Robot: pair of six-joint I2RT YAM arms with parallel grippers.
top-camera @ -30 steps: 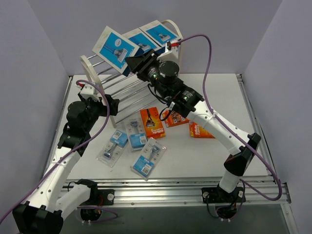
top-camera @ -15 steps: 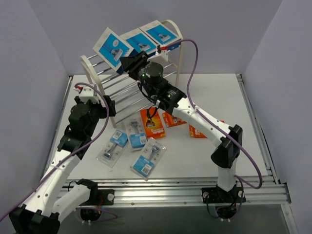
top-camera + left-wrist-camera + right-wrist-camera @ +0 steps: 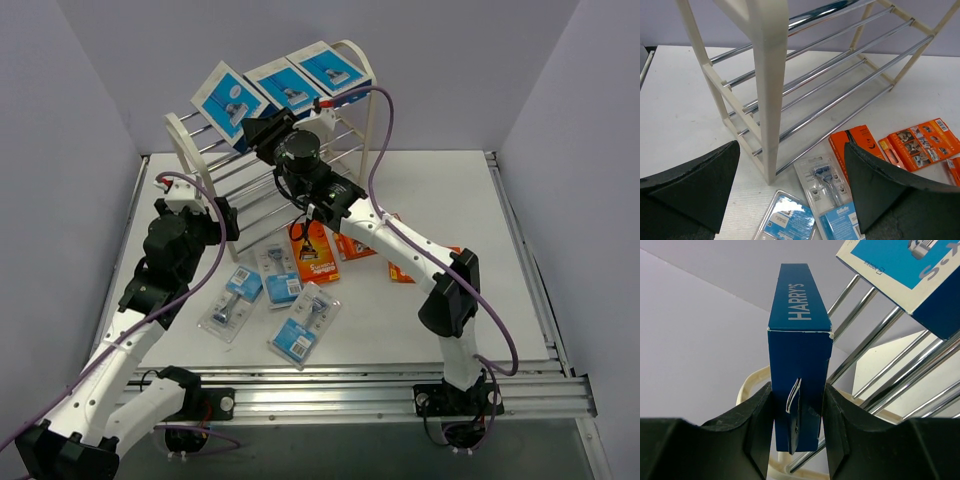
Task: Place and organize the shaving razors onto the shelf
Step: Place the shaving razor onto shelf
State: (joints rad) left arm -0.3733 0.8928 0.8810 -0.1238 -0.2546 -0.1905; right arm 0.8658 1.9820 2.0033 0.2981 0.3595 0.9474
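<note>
The shelf (image 3: pixel 196 159) stands at the back of the table with three blue boxes along its top tier. My right gripper (image 3: pixel 258 131) is shut on the leftmost blue box (image 3: pixel 226 100). In the right wrist view this box (image 3: pixel 800 360) stands on edge between my jaws (image 3: pixel 797 427), and a neighbouring blue box (image 3: pixel 902 270) lies on the rods. My left gripper (image 3: pixel 227 219) hangs open, holding nothing, by the shelf's near left post (image 3: pixel 771 85). Three blister packs (image 3: pixel 281 276) (image 3: pixel 231 301) (image 3: pixel 305 329) and three orange packs (image 3: pixel 314 254) (image 3: pixel 356 246) (image 3: pixel 404 269) lie on the table.
The shelf's lower chrome rods (image 3: pixel 840 95) are bare. Purple cables loop over both arms. A blister pack (image 3: pixel 827 185) lies below my left gripper, and an orange pack (image 3: pixel 917 142) further to the right. The table is walled on the left, back and right.
My right arm has come down toward the shelf's top tier, lowering the blue box at the left end. The left arm has barely shifted.
</note>
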